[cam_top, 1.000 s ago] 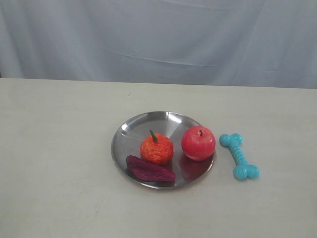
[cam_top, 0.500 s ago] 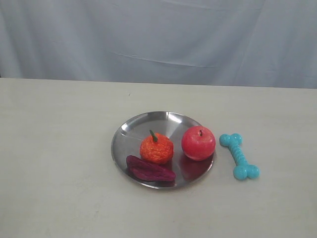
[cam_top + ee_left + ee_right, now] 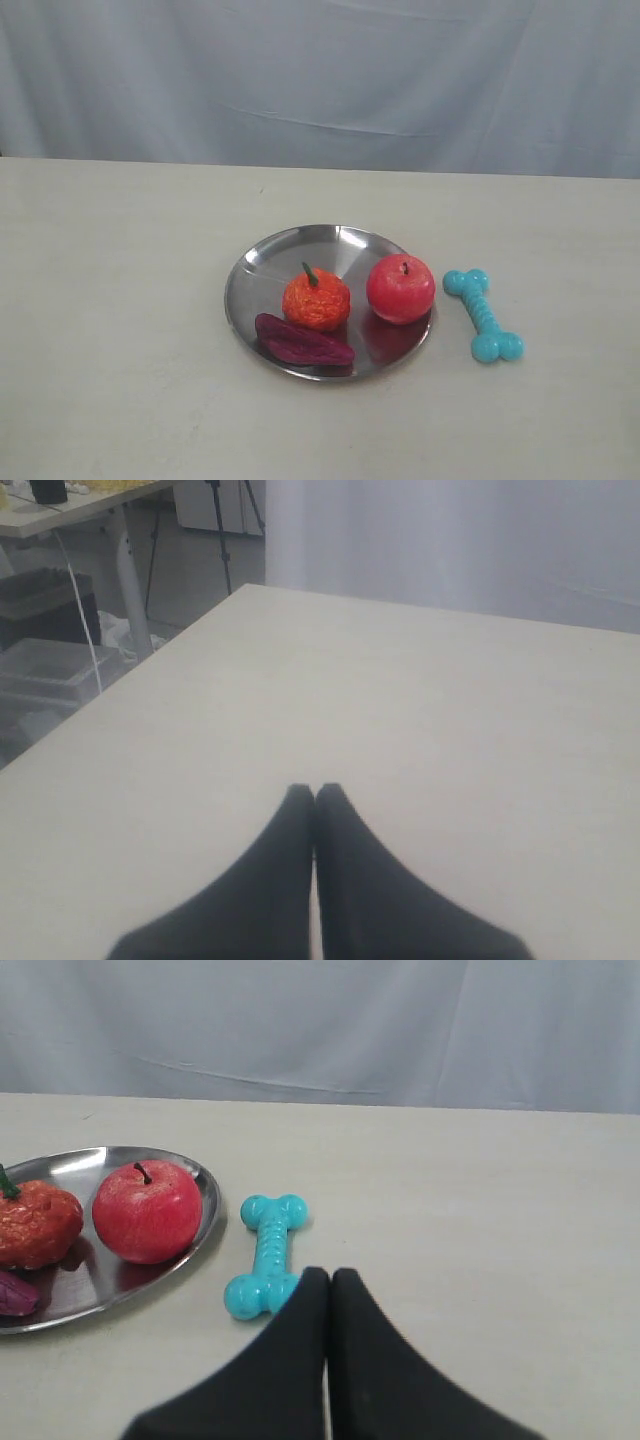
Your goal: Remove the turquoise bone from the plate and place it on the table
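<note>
The turquoise bone (image 3: 484,314) lies flat on the beige table (image 3: 120,300), just right of the silver plate (image 3: 270,262) and clear of its rim. In the right wrist view the turquoise bone (image 3: 266,1254) sits on the table beside the plate (image 3: 205,1195), and my right gripper (image 3: 329,1274) is shut and empty, its tips high over the table, short of the bone. My left gripper (image 3: 314,790) is shut too, empty, over bare table (image 3: 400,700) with no task thing near it. Neither gripper shows in the exterior view.
On the plate rest a red apple (image 3: 400,288), an orange mandarin (image 3: 316,298) and a dark purple piece (image 3: 303,341). A pale curtain (image 3: 320,80) hangs behind the table. The left wrist view shows the table's edge (image 3: 120,675) with another table and boxes beyond it.
</note>
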